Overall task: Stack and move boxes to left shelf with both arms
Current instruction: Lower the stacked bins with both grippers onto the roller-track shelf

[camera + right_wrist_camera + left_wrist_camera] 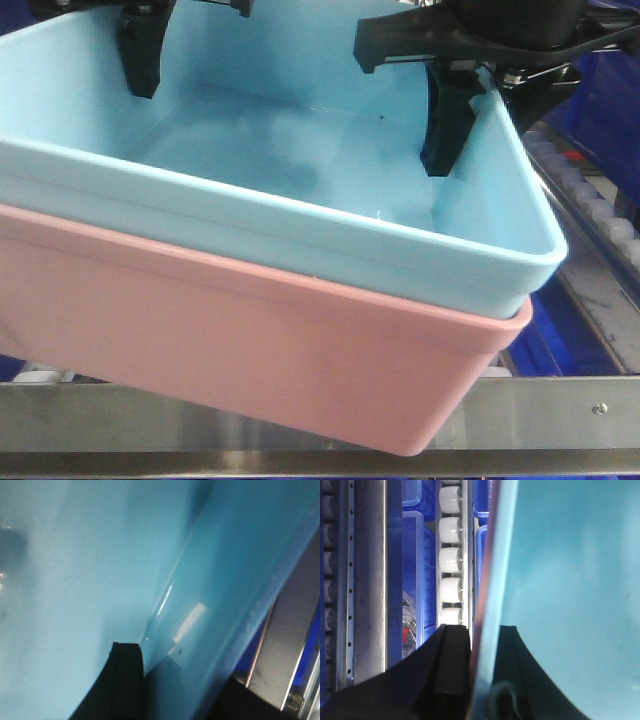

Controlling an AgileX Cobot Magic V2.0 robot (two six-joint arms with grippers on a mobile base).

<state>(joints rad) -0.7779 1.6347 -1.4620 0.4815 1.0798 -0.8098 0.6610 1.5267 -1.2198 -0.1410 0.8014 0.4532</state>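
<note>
Where the front-facing view begins, item one is the blue box [300,180], nested inside the pink box [250,350]; both are tilted and held above the brushed metal front bar [300,425] of the left shelf. White rollers [600,215] of a sloping lane show at the right, dark blue crates [610,90] behind. Left gripper [140,50]: one black finger hangs inside the far-left wall of the blue box. Right gripper [455,110]: one finger hangs inside the right wall, its body over the rim.

Left wrist view: left gripper [480,680] straddles the stacked rims, one finger outside against the pink edge [481,605], one inside on the blue wall [570,580]; jaws drawn close, pinching both walls. A roller lane [451,560] lies beyond.

Right wrist view: right gripper [185,690]; inner finger rests on the blue interior [75,580], the outer one is dark at the lower right edge; jaws clamp the wall between. Steel shelf frame [287,650] lies beyond.

Step in hand, by judgement: stacking done, carrying to the shelf under way. Next move calls for both arms to advance together, clear the bar, and lower the stack level onto the rollers before letting go.
</note>
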